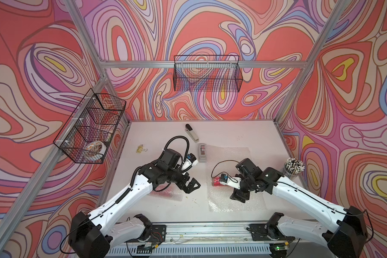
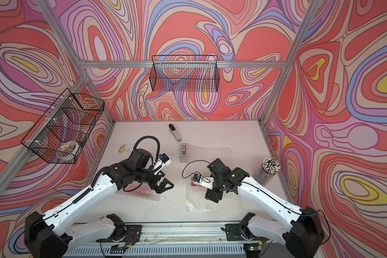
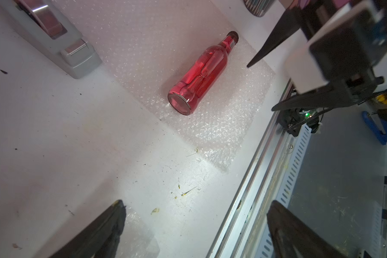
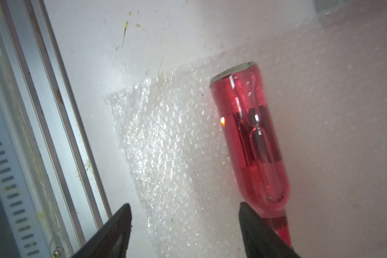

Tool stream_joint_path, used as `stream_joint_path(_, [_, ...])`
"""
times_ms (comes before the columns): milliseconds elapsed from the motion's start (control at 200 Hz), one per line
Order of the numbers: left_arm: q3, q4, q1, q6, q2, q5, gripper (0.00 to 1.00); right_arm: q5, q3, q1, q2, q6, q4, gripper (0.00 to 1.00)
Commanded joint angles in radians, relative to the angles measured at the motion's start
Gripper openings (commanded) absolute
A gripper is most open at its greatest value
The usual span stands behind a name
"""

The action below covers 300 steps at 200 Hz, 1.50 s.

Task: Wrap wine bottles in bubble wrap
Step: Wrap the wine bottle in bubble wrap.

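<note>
One wine bottle of red liquid lies on its side on a clear sheet of bubble wrap. In both top views the right wrist camera hides most of the bottle. My right gripper hangs open just over the bubble wrap. The bottle lies beside one of its fingers, outside the gap, and its neck runs behind that finger. My left gripper is wide open over bare table, left of the sheet. More bubble wrap lies under the left arm, with a reddish tint inside.
A grey tape dispenser stands at the sheet's far left corner, with a stapler behind it and a binder clip further left. A cup of pens stands at the right edge. The metal rail runs along the front edge.
</note>
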Motion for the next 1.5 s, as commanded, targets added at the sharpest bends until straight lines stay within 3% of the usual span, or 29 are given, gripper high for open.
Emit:
stream_joint_path(0, [-0.036, 0.041, 0.013, -0.105, -0.013, 0.084, 1.0, 0.108, -0.061, 0.062, -0.005, -0.091, 0.003, 0.73])
stream_joint_path(125, [-0.06, 0.082, 0.018, -0.153, -0.002, 0.131, 1.0, 0.261, -0.172, 0.176, 0.005, -0.154, 0.02, 0.62])
stream_joint_path(275, [-0.072, 0.097, 0.018, -0.16, 0.009, 0.136, 1.0, 0.26, -0.199, 0.202, 0.029, -0.168, 0.057, 0.58])
stream_joint_path(441, [-0.07, 0.105, 0.02, -0.161, 0.018, 0.144, 1.0, 0.266, -0.186, 0.217, 0.099, -0.166, 0.114, 0.46])
stream_joint_path(641, [-0.085, 0.103, 0.023, -0.151, 0.011, 0.151, 1.0, 0.184, -0.161, 0.256, 0.146, -0.166, 0.041, 0.48])
stream_joint_path(806, [-0.092, 0.118, 0.026, -0.152, 0.019, 0.158, 1.0, 0.213, -0.213, 0.278, 0.138, -0.161, 0.062, 0.45])
stream_joint_path(1056, [-0.086, 0.114, 0.027, -0.143, 0.042, 0.157, 1.0, 0.296, -0.184, 0.282, 0.222, -0.158, 0.121, 0.28])
stream_joint_path(1242, [-0.094, 0.114, 0.03, -0.14, 0.042, 0.156, 1.0, 0.294, -0.149, 0.282, 0.221, -0.161, 0.106, 0.0])
stream_joint_path(1497, [-0.074, 0.11, 0.032, -0.138, 0.057, 0.162, 1.0, 0.326, -0.088, 0.267, 0.168, -0.157, 0.093, 0.0])
